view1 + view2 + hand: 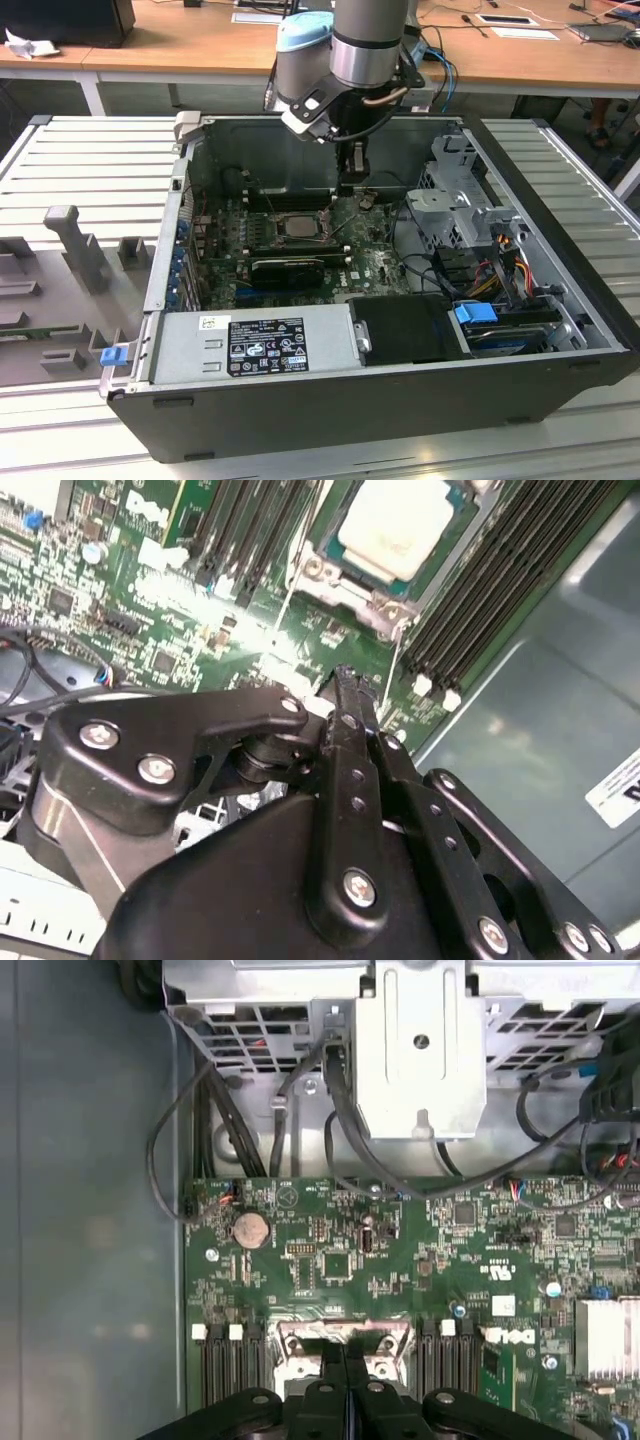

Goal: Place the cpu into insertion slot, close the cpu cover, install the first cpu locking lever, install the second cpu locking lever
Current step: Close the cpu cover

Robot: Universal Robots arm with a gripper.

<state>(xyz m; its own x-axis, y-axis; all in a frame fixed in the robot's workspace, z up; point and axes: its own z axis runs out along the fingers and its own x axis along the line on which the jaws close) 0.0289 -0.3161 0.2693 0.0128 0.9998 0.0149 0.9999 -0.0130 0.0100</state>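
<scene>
1. Black two-finger gripper (pixel 345 1352): fingers pressed together, nothing between them.
2. Small flat square cpu (pixel 395 525), dull silver-grey face, sits in the square silver-rimmed insertion slot (pixel 295 1338) on the green circuit board (pixel 150 600).
3. Thin square silver cpu cover (pixel 322 568) lies flat around the chip.
4. Gripper hangs close over the slot's edge, inside the open black computer case (pixel 400 420).

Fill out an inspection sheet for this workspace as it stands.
Surface: ribbed metal table carrying an open computer case.
Job's things: chip seated in the socket; cover frame looks flat around it.
Clutter: grey holders on the exterior view's left.
Gripper: gripper shut, empty, low by the socket's edge.
Cables: black cables looped beside the drive cage.
Surroundings: wooden desks behind.
</scene>
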